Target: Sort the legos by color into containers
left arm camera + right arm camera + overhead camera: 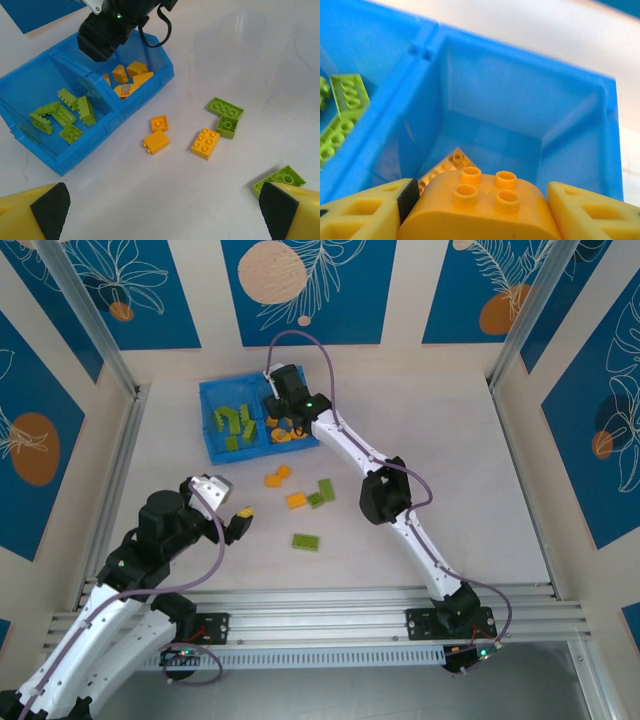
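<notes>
Toward the far edge of the tabletop, left of middle: tray (207,422), slightly skewed, with a strip of bare top between it and that edge. Inside, green legos (235,425) in the left compartment, orange legos (283,434) in the right. Over that right compartment, right gripper (280,412), pinching an orange brick (480,205) with a rounded top between its fingers (362,215), clear of the bin floor, another orange piece lying below it. From the near edge right of centre, right arm (390,490) slanting across the middle of the tabletop, closing off the ground just right of the loose pieces.

Between tray and near edge, six loose pieces: two small orange ones (272,481) just beside each other, a larger orange one (297,500), two greens (326,489) touching, one lone green (306,541) closer to the near edge. Narrow gaps among them, open top on their left.

Toward the near left corner, left gripper (238,520), spread wide, nothing between its pads (50,207), near the lone green. Along the right edge and into the far right corner, broad bare top.
</notes>
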Robot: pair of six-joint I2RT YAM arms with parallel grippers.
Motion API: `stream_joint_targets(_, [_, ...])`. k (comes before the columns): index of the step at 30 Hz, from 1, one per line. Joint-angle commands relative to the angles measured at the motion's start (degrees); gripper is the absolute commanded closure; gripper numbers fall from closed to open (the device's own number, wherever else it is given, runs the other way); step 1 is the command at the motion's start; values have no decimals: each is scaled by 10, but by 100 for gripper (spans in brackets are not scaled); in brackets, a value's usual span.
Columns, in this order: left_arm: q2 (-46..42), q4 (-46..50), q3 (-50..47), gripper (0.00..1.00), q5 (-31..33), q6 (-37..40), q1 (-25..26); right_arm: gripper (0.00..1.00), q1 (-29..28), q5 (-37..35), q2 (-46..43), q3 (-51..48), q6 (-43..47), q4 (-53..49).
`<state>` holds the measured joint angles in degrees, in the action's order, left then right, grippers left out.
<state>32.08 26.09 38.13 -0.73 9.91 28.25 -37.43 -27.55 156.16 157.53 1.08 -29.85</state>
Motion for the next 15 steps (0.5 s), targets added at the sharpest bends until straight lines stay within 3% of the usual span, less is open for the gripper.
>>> stream_joint_targets(1, [6, -7, -4, 0, 9, -7, -4, 39, 6, 26, 16, 24, 35, 80])
stream_joint_targets(4, [6, -6, -8, 0, 13, -4, -4, 34, 15, 37, 17, 22, 36, 115])
stream_joint_targets(7, [9, -6, -10, 0, 17, -2, -4, 13, 20, 52, 14, 38, 40, 126])
stream_joint_targets(8, [11, -6, -10, 0, 18, -1, -4, 11, 19, 55, 11, 45, 43, 124])
stream_joint_targets(15, [27, -5, -8, 0, 22, -1, -4, 11, 9, 78, -116, 13, 5, 50])
